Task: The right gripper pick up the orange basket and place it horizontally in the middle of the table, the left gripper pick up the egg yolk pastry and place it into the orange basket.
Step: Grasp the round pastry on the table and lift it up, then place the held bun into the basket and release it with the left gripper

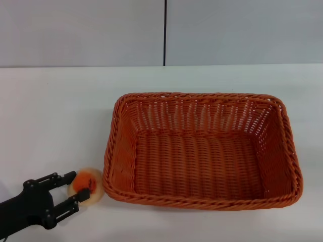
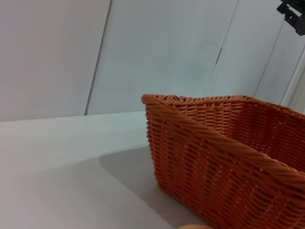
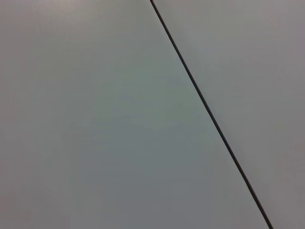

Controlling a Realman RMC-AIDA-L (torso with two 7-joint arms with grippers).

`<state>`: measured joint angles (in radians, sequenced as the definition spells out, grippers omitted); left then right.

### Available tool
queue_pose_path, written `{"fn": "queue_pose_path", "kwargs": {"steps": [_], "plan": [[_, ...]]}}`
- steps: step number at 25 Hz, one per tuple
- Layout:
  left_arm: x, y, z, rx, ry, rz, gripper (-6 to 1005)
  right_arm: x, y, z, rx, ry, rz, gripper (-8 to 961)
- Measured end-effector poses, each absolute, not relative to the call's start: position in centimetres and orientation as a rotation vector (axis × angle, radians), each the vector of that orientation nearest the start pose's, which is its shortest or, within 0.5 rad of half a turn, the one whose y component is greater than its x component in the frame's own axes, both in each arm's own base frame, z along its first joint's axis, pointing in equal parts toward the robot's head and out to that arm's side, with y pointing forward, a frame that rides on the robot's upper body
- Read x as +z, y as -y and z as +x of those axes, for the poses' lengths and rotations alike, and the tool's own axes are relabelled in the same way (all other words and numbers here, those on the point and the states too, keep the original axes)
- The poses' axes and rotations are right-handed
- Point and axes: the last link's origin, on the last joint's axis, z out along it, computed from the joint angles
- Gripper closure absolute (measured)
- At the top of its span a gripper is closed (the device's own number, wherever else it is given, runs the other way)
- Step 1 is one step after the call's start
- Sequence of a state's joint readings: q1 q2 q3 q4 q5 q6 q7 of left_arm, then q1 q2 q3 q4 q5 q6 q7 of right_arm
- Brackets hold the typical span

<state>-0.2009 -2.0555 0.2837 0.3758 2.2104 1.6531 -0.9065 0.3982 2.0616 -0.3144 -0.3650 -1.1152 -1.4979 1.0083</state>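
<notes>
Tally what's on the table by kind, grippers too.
Basket: 1, the orange basket, empty
Pastry: 1, the egg yolk pastry, between the jaws of the left gripper beside the basket
Gripper in view: 1, the left one; the right is out of view
Total: 3

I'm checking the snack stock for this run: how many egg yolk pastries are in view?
1. The egg yolk pastry sits on the table just outside the orange basket, on its left, between the fingers of the left gripper. The basket's floor shows none.
</notes>
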Motion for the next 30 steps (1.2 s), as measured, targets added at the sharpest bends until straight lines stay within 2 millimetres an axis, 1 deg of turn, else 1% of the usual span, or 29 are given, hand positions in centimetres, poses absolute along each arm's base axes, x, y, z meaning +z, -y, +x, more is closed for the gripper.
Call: {"fn": "queue_pose_path", "kwargs": {"steps": [1, 7, 11, 13, 15, 16, 17, 20, 22, 23, 24, 25, 26, 28, 29, 30], "plan": [[-1.4, -18.6, -37.0, -0.743, 0.787, -2.474, 259, 11.4, -31.9, 33.3, 1.286, -0.566, -1.431, 480], [-1.3, -18.7, -36.9, -0.746, 0.775, -2.465, 476, 11.4, -31.8, 33.4, 1.282, -0.569, -1.429, 480], [-1.2, -18.7, -36.9, -0.754, 0.773, -2.456, 640, 11.3, -31.7, 33.5, 1.280, -0.573, -1.428, 480], [-0.9, -18.8, -37.0, -0.762, 0.774, -2.431, 716, 11.3, -31.6, 33.6, 1.279, -0.576, -1.427, 480], [-0.1, -18.8, -37.4, -0.774, 0.783, -2.367, 785, 11.3, -31.5, 33.7, 1.277, -0.578, -1.425, 480], [-0.1, -18.8, -37.4, -0.774, 0.783, -2.367, 820, 11.2, -31.5, 33.7, 1.277, -0.579, -1.425, 480], [0.4, -18.9, -37.7, -0.783, 0.788, -2.316, 855, 11.2, -31.4, 33.7, 1.277, -0.583, -1.423, 480], [1.2, -18.9, -38.0, -0.805, 0.789, -2.245, 906, 11.0, -31.4, 33.8, 1.279, -0.588, -1.422, 480], [1.2, -18.9, -38.0, -0.805, 0.789, -2.245, 940, 10.8, -31.3, 33.8, 1.285, -0.595, -1.422, 480], [2.0, -19.1, -38.0, -0.836, 0.782, -2.174, 957, 10.8, -31.3, 33.8, 1.285, -0.595, -1.422, 480], [2.5, -19.3, -38.0, -0.866, 0.773, -2.121, 957, 10.8, -31.3, 33.8, 1.285, -0.596, -1.421, 480], [2.5, -19.3, -38.0, -0.866, 0.773, -2.121, 958, 10.8, -31.3, 33.8, 1.286, -0.598, -1.421, 480], [2.9, -19.7, -37.7, -0.914, 0.764, -2.054, 958, 10.8, -31.3, 33.8, 1.287, -0.598, -1.421, 480], [2.9, -19.7, -37.7, -0.914, 0.764, -2.054, 958, 10.7, -31.3, 33.8, 1.289, -0.600, -1.421, 480], [3.3, -20.3, -37.2, -0.994, 0.751, -1.978, 958, 10.7, -31.3, 33.8, 1.290, -0.601, -1.422, 480], [3.2, -20.9, -36.4, -1.058, 0.730, -1.959, 959, 10.7, -31.3, 33.8, 1.290, -0.601, -1.422, 480]]}}
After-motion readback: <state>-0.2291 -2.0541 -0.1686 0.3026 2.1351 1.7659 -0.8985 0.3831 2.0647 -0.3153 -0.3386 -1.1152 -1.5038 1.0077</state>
